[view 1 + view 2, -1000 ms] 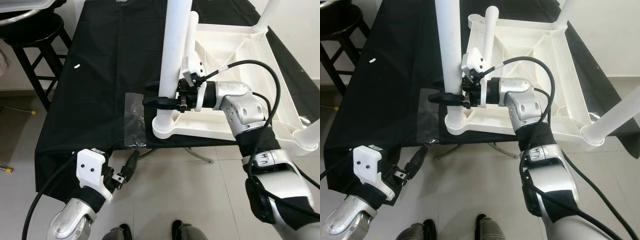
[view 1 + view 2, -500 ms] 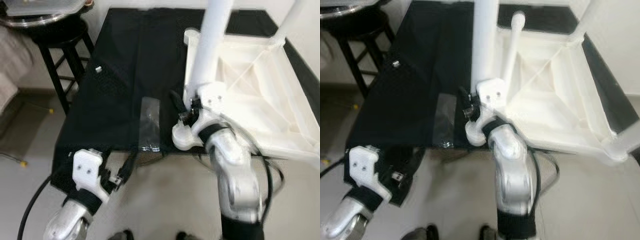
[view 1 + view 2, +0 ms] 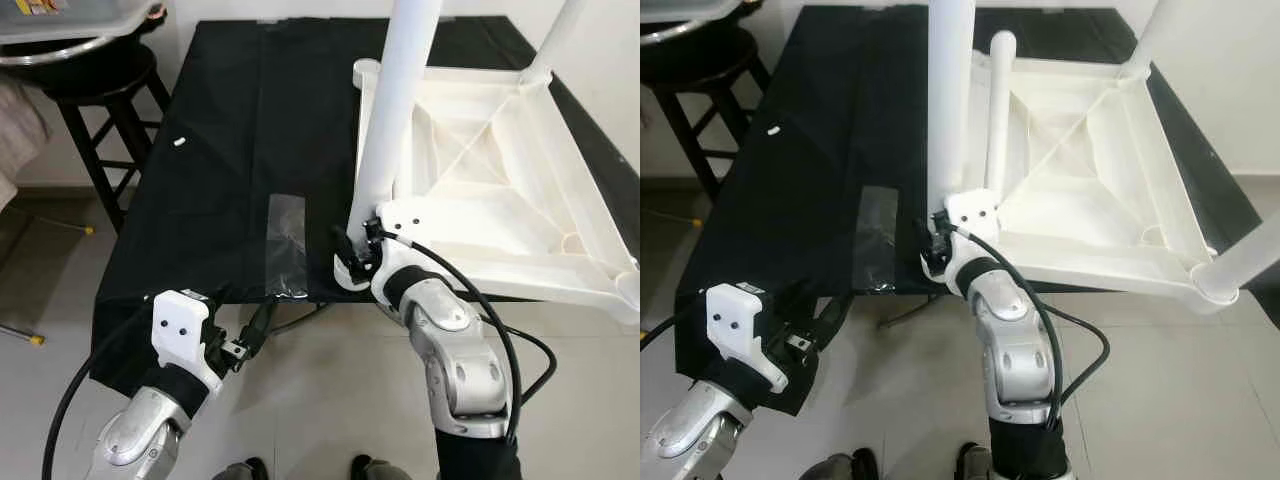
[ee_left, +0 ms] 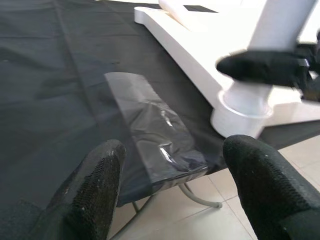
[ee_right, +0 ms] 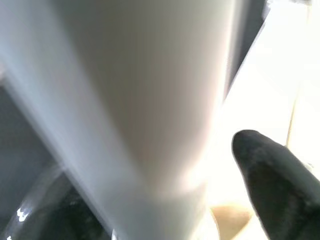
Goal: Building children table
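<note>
The right gripper is open around the near leg low down, just above its socket, one black finger showing beside the white tube in the wrist view. The leg is standing upright in the near corner socket of the tabletop, which is lying upside down on the black cloth. That corner is sitting right at the cloth's front edge, above the tiled floor. Another leg is rising from the far right corner, and a third from the near right one.

The left gripper is just in front of the cloth's front edge with its fingers spread and nothing between them, pointing towards a clear plastic bag lying flat on the cloth just beside the socket. A stool is standing off to the left.

The step in hand looks like seating or tightening this leg. Next, the leg probably needs pressing or twisting fully home, with the tabletop kept from sliding off the edge.
</note>
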